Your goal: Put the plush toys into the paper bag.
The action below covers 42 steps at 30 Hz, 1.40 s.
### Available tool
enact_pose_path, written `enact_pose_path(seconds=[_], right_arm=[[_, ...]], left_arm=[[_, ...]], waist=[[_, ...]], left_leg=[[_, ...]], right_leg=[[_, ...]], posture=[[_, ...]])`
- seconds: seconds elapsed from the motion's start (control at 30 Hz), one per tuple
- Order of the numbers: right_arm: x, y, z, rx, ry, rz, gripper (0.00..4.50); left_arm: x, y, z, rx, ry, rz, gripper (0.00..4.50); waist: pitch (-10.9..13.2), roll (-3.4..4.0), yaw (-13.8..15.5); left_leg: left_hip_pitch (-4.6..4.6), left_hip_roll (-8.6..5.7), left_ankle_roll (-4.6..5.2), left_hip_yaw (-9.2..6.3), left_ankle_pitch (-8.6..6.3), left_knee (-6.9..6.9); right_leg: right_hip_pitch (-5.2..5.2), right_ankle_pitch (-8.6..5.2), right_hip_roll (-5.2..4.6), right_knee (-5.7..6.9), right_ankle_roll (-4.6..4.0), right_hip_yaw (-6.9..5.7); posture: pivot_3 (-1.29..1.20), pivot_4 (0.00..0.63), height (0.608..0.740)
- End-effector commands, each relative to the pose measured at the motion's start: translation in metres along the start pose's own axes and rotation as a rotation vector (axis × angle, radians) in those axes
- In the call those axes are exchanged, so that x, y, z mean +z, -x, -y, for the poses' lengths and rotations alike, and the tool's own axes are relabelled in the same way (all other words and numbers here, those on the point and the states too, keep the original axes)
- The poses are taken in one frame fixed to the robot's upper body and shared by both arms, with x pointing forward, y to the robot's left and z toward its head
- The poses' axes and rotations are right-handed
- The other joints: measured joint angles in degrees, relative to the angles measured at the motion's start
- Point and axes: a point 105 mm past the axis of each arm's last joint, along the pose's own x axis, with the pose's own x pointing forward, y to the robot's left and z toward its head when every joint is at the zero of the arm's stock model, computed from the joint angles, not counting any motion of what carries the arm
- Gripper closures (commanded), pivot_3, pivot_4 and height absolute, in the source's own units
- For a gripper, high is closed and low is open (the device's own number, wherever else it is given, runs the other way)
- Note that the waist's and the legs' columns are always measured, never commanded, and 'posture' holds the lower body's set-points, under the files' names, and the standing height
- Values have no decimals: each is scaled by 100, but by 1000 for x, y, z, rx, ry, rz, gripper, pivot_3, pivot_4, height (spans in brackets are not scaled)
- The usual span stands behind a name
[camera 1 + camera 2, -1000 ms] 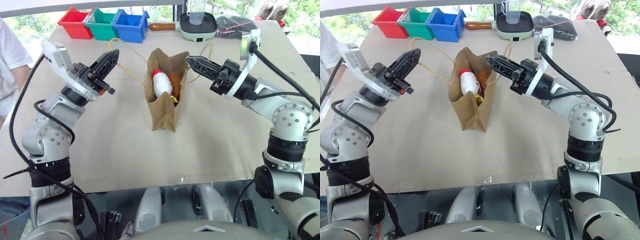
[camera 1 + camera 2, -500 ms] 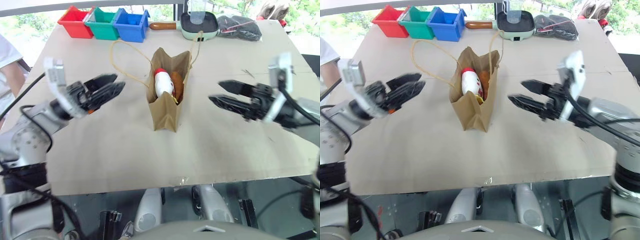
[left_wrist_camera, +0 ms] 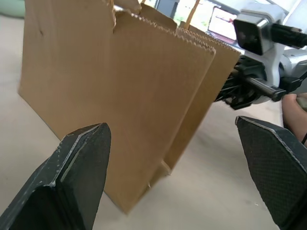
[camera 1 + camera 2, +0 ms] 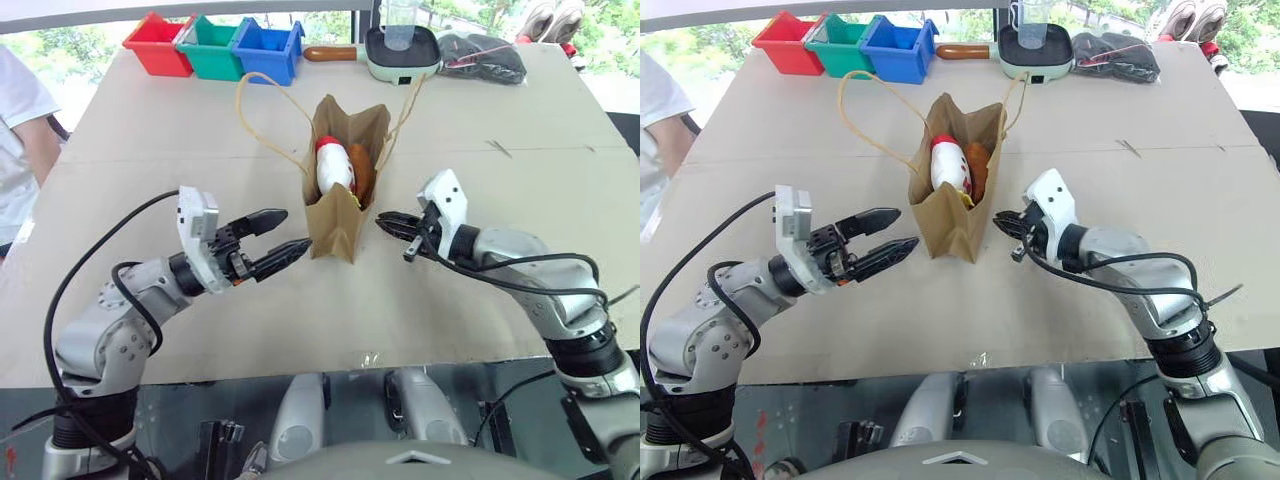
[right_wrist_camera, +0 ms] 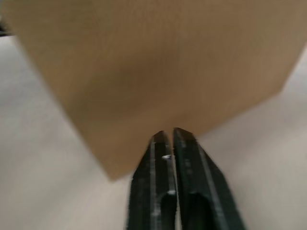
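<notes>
**Both toys bagged; grippers flank the bag**

Paper bag [image 4: 340,205] stands upright between the two grippers. Both plush toys sit inside: white one [image 4: 333,166] beside brown one [image 4: 361,170]. Left gripper [image 4: 283,234] has jaws spread wide, empty, just beside the bag's wall. Right gripper [image 4: 388,220] is closed on nothing, tip near the opposite wall. Judgement: loading looks finished; next move is likely to take hold of the bag's side with the left gripper.

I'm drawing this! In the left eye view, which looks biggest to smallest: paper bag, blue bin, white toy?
1. paper bag, clearly the largest.
2. blue bin
3. white toy, partly hidden inside the bag.
The bin sits farther from the camera, so its rank over the toy is unsure.
</notes>
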Motion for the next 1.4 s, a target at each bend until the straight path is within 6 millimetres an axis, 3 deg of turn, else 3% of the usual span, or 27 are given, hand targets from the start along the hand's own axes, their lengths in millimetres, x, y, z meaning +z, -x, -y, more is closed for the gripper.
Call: enact_pose_path(seconds=[0.03, 0.27, 0.47, 0.57, 0.77, 0.83, 0.87, 1.0, 1.2, 1.4], right_arm=[[18, -22, -20, 98, 18, 111, 4465], [22, -45, -40, 183, 25, 152, 4465], [24, -63, -49, 218, 21, 178, 4465], [23, -64, -48, 212, 24, 187, 4500], [31, -48, -46, 195, 81, 264, 4500], [36, -28, -47, 236, 61, 329, 4500], [40, -11, -47, 260, 68, 364, 4500], [23, 41, -36, 213, 192, 222, 3243], [11, 123, -11, 16, 250, 30, 185], [4, 145, -8, -78, 229, -28, 69]], left_arm=[[18, -19, 13, 42, -121, 78, 0], [21, -31, 20, 127, -165, 122, 0], [19, -34, -1, 294, -250, 115, 0], [13, -40, -7, 326, -233, 135, 714], [13, -37, -9, 314, -226, 192, 3268], [19, -31, -14, 268, -231, 208, 4219], [24, -28, -16, 210, -244, 215, 4428], [36, -18, -17, -81, -296, 177, 4500], [36, -18, -35, -458, -374, 58, 4500], [16, -45, -46, -579, -385, -26, 4500]], waist=[[0, 1, -13], [0, 1, -10], [0, 1, -12], [0, 1, 8], [0, 1, 6], [0, 1, 7], [1, 1, 14], [2, 5, 104], [2, 5, 122], [-1, -1, 37]], left_leg=[[-1, 0, 0, 0, 0, 0], [2, -1, 0, -5, 0, 4], [10, -2, 0, -7, 0, 9], [9, -4, -1, -7, 0, 13], [9, -5, -1, -7, 0, 14], [9, -5, -1, -8, 0, 14], [7, -5, 0, -10, 0, 14], [3, -7, 0, -12, 0, 20], [6, -7, 0, -9, 0, 22], [8, -5, 1, -8, 0, 28]], right_leg=[[-1, 1, 1, 1, 0, 1], [0, 1, -1, 16, -1, -4], [-1, 0, 2, 40, -2, -4], [0, 0, 0, 41, -2, -5], [0, 0, -2, 42, -2, -6], [0, 0, -1, 44, -2, -6], [0, 0, -1, 45, -2, -9], [1, -1, -2, 42, -1, -14], [6, -2, 3, 35, -2, -13], [10, -2, 11, 35, -1, -6]], posture=[[0, 150, 740], [0, 150, 740], [0, 150, 740], [0, 150, 740], [0, 150, 740], [0, 150, 740], [0, 150, 740], [0, 150, 740], [0, 150, 740], [0, 150, 740]])
